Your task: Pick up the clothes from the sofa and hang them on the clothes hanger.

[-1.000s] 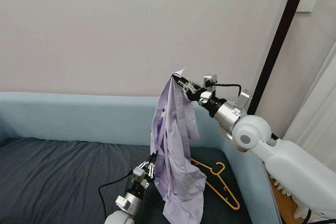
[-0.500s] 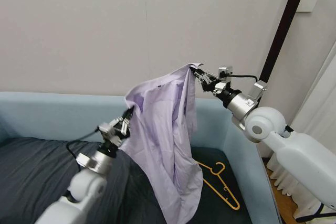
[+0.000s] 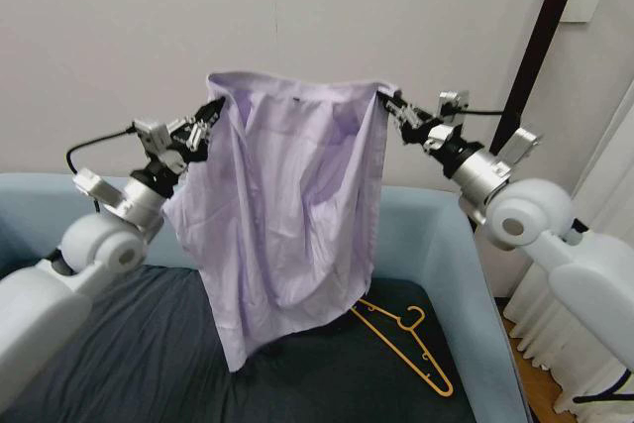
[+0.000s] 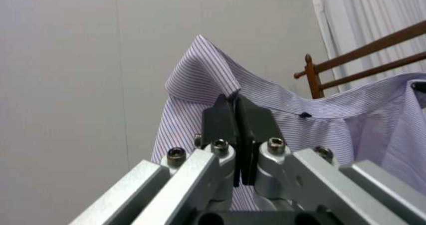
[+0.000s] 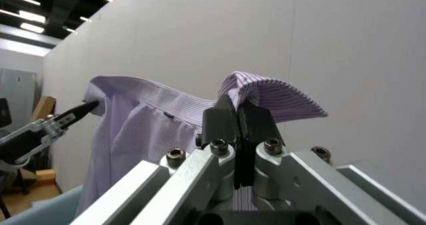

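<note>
The shirt (image 3: 292,215), thin lilac pinstriped cloth, hangs spread above the sofa (image 3: 79,344), top edge level, length pointing down. Left gripper (image 3: 212,114) and right gripper (image 3: 387,100) each pinch a top corner, clamped tight.

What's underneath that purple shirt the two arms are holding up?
Below the shirt lies the dark sofa seat, with an orange hanger on it beside the hem. The left gripper and right gripper pinch its top corners. The cloth covers part of the sofa back and seat.
</note>
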You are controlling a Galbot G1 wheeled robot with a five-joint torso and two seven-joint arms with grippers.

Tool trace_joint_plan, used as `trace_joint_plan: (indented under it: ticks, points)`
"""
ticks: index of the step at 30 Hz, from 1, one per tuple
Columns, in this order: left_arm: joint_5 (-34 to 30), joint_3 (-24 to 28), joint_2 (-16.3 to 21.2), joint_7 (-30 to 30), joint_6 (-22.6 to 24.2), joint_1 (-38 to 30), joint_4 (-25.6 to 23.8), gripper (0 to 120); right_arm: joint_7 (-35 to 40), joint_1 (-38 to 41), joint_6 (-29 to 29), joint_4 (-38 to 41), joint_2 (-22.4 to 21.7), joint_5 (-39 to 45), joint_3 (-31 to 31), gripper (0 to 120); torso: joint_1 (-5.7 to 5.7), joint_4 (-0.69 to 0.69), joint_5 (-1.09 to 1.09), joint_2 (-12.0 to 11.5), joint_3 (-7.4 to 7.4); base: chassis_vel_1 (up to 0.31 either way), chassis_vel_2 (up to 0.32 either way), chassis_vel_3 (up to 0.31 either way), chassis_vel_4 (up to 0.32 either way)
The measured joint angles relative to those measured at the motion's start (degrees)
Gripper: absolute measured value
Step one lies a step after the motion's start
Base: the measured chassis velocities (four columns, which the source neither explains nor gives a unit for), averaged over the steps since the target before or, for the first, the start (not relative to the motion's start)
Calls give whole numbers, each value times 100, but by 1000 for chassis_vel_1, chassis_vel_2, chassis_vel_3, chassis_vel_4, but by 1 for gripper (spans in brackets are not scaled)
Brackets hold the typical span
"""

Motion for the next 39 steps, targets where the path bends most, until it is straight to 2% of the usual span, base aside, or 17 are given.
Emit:
trace_joint_plan:
  ticks: [4,9,10,13,15,16,19,20,21,24,28,34,36,39]
  points:
    - [-130,-126,186,194,94,77,20,0,177,113,-293,79,-166,-131,20,0,0,1,-1,0,-1,0,0,0,0]
    - [74,-435,308,1353,278,1172,8,0,733,-472,-679,62,-297,-876,-235,0,0,3,-2,0,0,0,0,0,0]
    - [74,-435,308,1353,278,1172,8,0,733,-472,-679,62,-297,-876,-235,0,0,3,-2,0,0,0,0,0,0]
    - [101,-445,273,2009,444,1446,100,0,1163,-934,-897,51,-260,-1148,-235,0,0,0,0,0,1,0,0,0,0]
    - [-34,-456,306,2662,529,1475,243,0,1520,-1194,-1045,-6,-173,-1230,-203,0,0,-2,0,0,0,0,0,0,0]
    - [-34,-456,306,2662,529,1475,243,0,1520,-1194,-1045,-6,-173,-1230,-203,0,0,-2,0,0,0,0,0,0,0]
    - [-53,-461,448,3386,583,1358,494,0,1680,-1356,-1058,-55,-86,-1202,-99,0,0,2,1,0,1,0,0,0,0]
    - [-5,-461,525,3717,585,1278,646,0,1605,-1392,-997,-71,-75,-1177,-30,0,0,2,0,0,0,0,0,0,0]
    - [-5,-461,525,3717,585,1278,646,0,1605,-1392,-997,-71,-75,-1177,-30,0,0,2,0,0,0,0,0,0,0]
    - [262,-482,650,4426,570,1085,955,0,1103,-1431,-643,-104,-77,-1107,120,0,0,2,-1,0,0,0,0,0,0]
    - [370,-529,665,4338,406,984,1021,0,747,-1391,-333,-106,-87,-955,188,0,0,1,-1,0,0,0,0,0,0]
    - [9,-537,575,3540,140,683,975,0,61,-1154,146,-81,-144,-477,291,0,0,2,-1,0,0,0,0,0,0]
    - [-32,-517,564,3448,117,604,986,0,-1,-1121,154,-59,-159,-424,311,0,0,1,0,0,0,0,0,0,0]
    - [-73,-423,529,2935,80,155,1024,0,-11,-914,-57,105,-282,-229,418,0,0,1,0,0,0,0,0,0,0]
